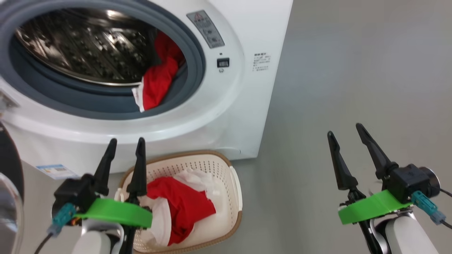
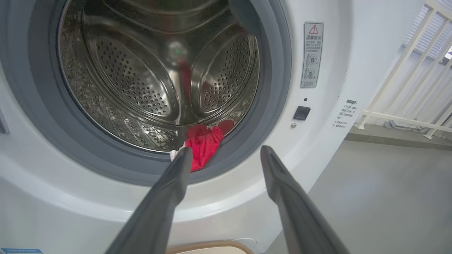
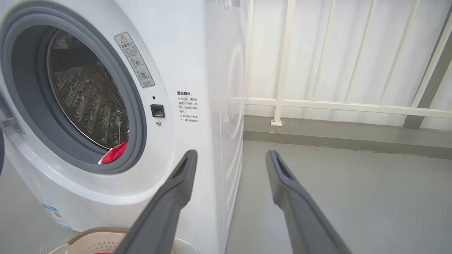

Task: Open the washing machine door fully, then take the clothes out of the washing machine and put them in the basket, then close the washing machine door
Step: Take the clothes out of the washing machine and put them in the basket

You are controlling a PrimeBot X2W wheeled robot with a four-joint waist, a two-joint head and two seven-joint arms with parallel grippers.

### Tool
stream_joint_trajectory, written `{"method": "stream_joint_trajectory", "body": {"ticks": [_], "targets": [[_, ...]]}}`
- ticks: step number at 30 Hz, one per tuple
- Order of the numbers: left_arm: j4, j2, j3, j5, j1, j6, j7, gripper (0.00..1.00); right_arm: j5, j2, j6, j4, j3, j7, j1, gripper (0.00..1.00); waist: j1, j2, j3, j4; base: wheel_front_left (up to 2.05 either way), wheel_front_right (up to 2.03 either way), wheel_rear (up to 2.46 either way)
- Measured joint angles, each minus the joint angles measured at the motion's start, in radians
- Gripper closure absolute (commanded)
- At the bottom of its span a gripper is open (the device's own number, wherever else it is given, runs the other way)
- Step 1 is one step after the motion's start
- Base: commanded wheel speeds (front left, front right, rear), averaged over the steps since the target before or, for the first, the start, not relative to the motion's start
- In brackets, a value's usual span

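1. Open floor point(image 1: 353, 70) right of washer point(image 1: 247, 106). Basket point(image 1: 212, 165) sits just near of its base. Door point(image 1: 9, 165) stands open at the left edge.
2. Red-white clothes point(image 1: 159, 83) hang over the lower-right gasket point(image 1: 192, 91); a second piece point(image 1: 183, 206) lies in the basket.
3. Left claw point(image 1: 127, 140) spread wide, empty, above the basket's left rim. Right claw point(image 1: 345, 129) spread wide, empty, over bare floor.

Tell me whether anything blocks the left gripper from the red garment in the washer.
Nothing visible does. The left gripper, open, faces the open washing machine; the red garment drapes over the grey gasket at the mouth.
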Motion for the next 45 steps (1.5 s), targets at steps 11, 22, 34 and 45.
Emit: {"method": "stream_joint_trajectory", "body": {"ticks": [11, 22, 34, 45], "targets": [[-0.108, 0.0, 0.034, 0.019, 0.194, 0.0, 0.0, 0.0, -0.021, 0.003, 0.0, -0.03, -0.051, 0.0, 0.133, 0.0, 0.0, 0.0, -0.139, 0.008, 0.0, 0.0, 0.0], [-0.144, 0.002, 0.055, 0.043, 0.287, 0.019, 0.0, 0.0, -0.02, 0.009, 0.0, -0.056, -0.083, 0.0, 0.213, 0.0, 0.0, 0.0, -0.21, -0.003, 0.0, 0.0, 0.0], [-0.145, 0.002, 0.055, 0.033, 0.287, 0.026, 0.0, 0.0, -0.021, 0.009, 0.0, -0.058, -0.082, 0.0, 0.213, 0.0, 0.0, 0.0, -0.203, 0.003, 0.0, 0.0, 0.0], [-0.147, 0.002, 0.04, 0.017, 0.286, 0.036, 0.0, 0.0, -0.025, 0.009, 0.0, -0.068, -0.078, 0.0, 0.212, 0.0, 0.0, 0.0, -0.18, 0.011, 0.0, 0.0, 0.0]]}}
